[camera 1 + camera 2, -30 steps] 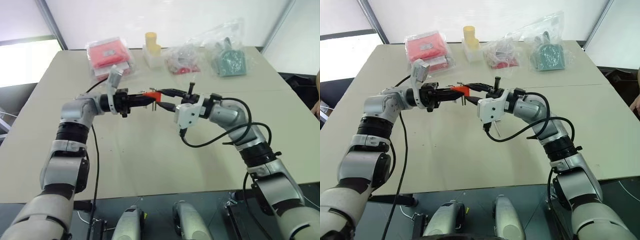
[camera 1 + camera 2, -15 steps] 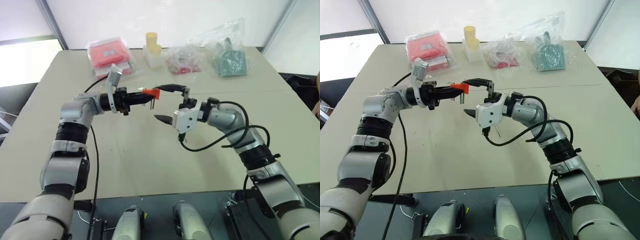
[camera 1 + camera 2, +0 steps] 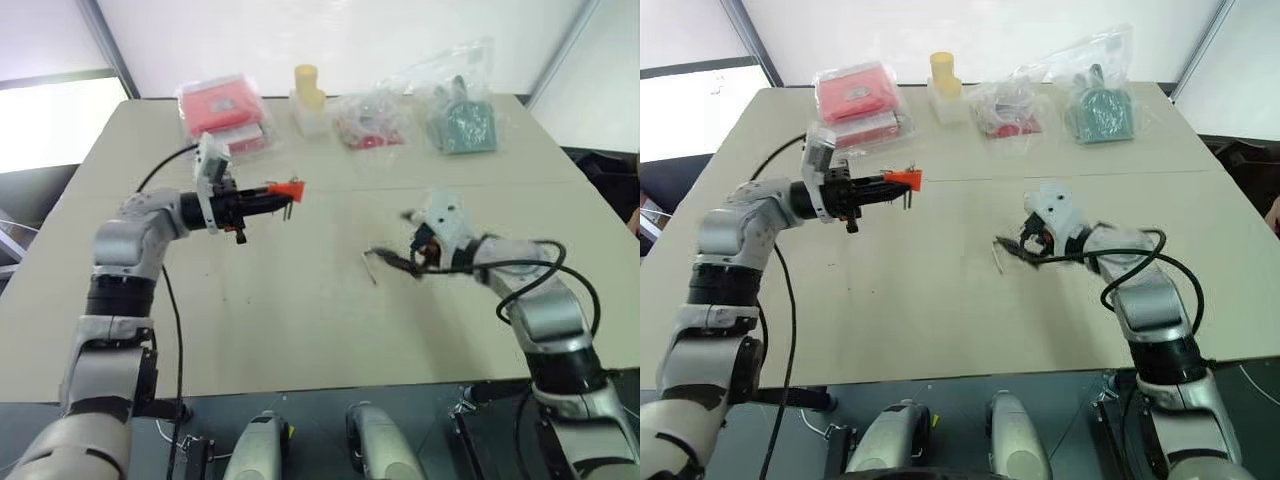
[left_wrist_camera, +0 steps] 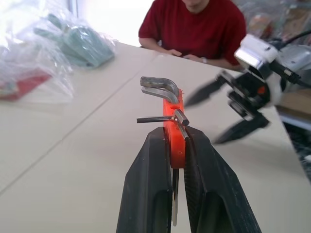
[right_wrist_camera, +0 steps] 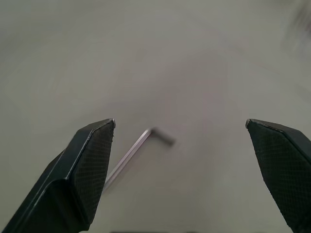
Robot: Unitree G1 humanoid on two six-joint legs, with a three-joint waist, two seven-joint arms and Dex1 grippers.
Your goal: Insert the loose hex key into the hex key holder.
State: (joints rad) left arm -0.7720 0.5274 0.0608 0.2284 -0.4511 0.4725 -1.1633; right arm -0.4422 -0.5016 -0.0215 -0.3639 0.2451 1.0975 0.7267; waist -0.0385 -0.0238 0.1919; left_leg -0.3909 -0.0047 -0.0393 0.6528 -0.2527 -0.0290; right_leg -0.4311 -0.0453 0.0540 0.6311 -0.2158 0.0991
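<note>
Left gripper (image 4: 175, 145): jaws clamped on the holder (image 4: 173, 131), one black finger on each flat side; it is held up above the table (image 3: 300, 330), pointing across toward the right arm.
Holder: orange-red block, upright between the fingers; two bent grey keys stick out at its far end, another thin key crosses it lower down, a shaft hangs below between the fingers.
Right gripper (image 5: 180, 141): jaws wide apart, holding nothing; low over the table, pointing mostly level, across to the left and tilted somewhat down.
Key: L-shaped grey rod, lying flat on the table in the gap between the right fingers, nearer one finger than the other; whether it touches that finger, cannot tell. In the head views it is a thin pale line (image 3: 997, 258) just beside the right gripper's tips, well apart from the holder.
Table: beige, with a seam running across it.
Far edge: red packets in clear bags (image 3: 222, 110), a yellow piece on a pale base (image 3: 307, 92), a bag with red parts (image 3: 368, 125), a bag with a teal part (image 3: 458, 120).
Person: in a red top (image 4: 197, 26), seated at the table's edge, hands on it, seen from the left wrist.
</note>
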